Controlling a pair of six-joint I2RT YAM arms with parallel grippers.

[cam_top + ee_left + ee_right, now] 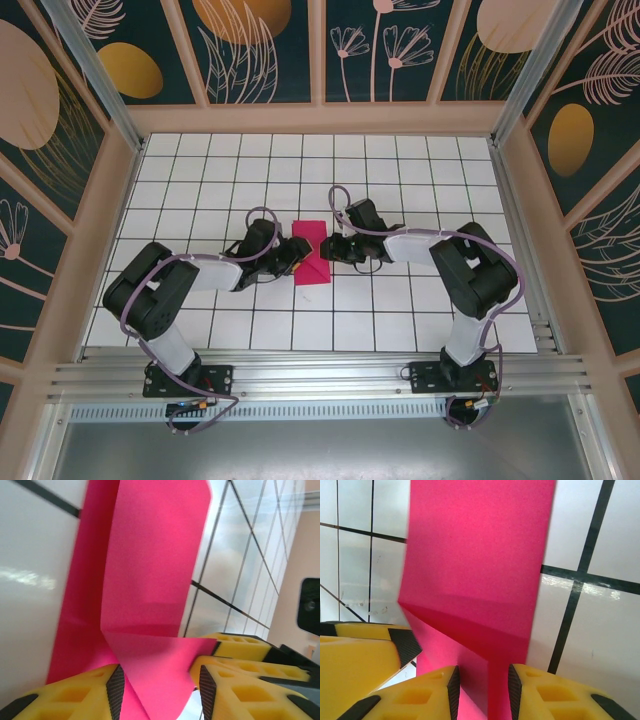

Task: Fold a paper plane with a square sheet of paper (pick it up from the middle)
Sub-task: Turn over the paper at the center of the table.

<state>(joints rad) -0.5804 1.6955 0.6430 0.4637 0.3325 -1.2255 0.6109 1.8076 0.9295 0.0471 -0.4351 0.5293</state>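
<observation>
The left pincer [157, 690] straddles the folded magenta paper [155, 570], fingers apart.

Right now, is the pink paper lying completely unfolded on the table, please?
No, the paper is creased, with one corner folded over diagonally.

You are looking at a robot test cell: a white gridded tabletop [200, 160], wood-framed leaf-patterned panels [265, 45] around it, an aluminium rail [320, 378] along its near edge.

white grid-tiled table [200, 170], floral teal wall panels [270, 50], aluminium rail [320, 375]
</observation>
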